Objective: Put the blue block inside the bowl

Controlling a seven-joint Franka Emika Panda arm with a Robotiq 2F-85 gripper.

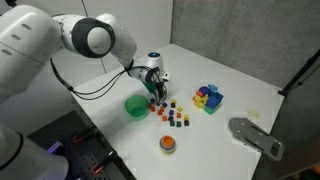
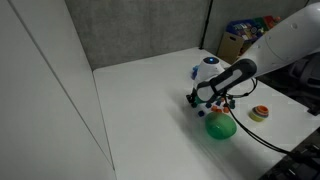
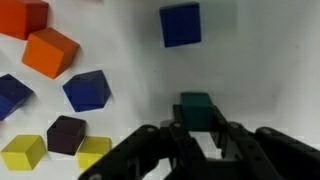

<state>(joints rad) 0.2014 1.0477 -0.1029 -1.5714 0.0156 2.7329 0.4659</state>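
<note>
Black gripper (image 3: 200, 138) is low over the white table (image 3: 270, 60), with the jaws part-spread either side of a dark green block (image 3: 196, 106); can't tell if they pinch it. Blue block (image 3: 181, 24) sits on the table just beyond, untouched. Second blue block (image 3: 87, 90) lies off to the side, near an orange block (image 3: 50, 52). Green bowl (image 1: 136, 106) stands near the gripper in both exterior views.

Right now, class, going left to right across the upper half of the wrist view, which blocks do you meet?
red block → orange block → tilted blue block → top blue block
</note>
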